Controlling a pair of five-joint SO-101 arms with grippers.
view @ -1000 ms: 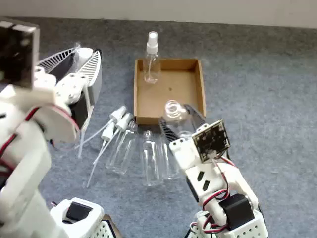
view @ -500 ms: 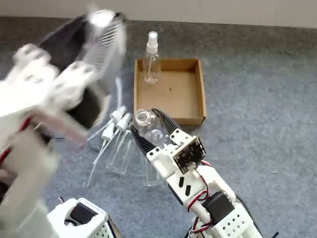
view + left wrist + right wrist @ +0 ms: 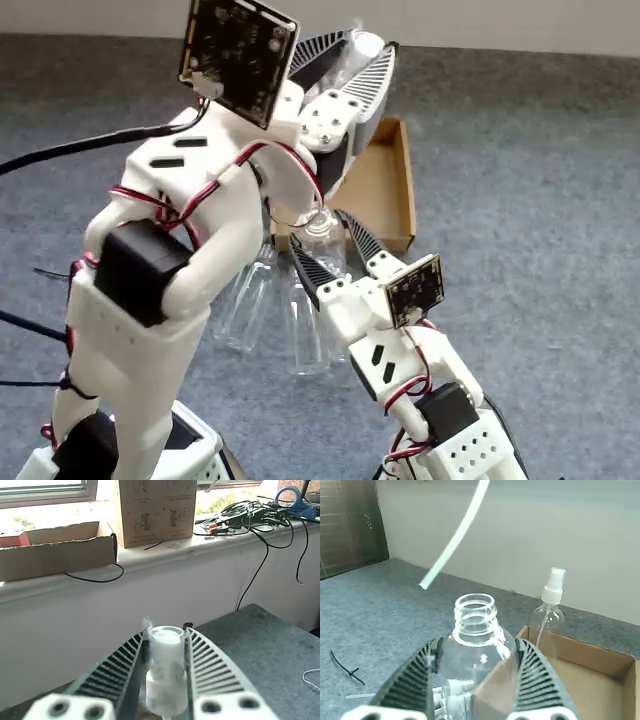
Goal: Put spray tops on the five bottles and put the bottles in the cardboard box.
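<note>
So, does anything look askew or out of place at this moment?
The thin white dip tube of the white plastic spray top in the left tool hangs slanted, its end off to one side of the open neck of the clear plastic bottle held upright by the right tool. Nothing looks spilled or damaged.

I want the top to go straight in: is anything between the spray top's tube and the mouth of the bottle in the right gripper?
Nothing visible. The spray top's tube hangs in open air above the bottle in the right gripper, its tip to one side of the open mouth, not yet in it.
</note>
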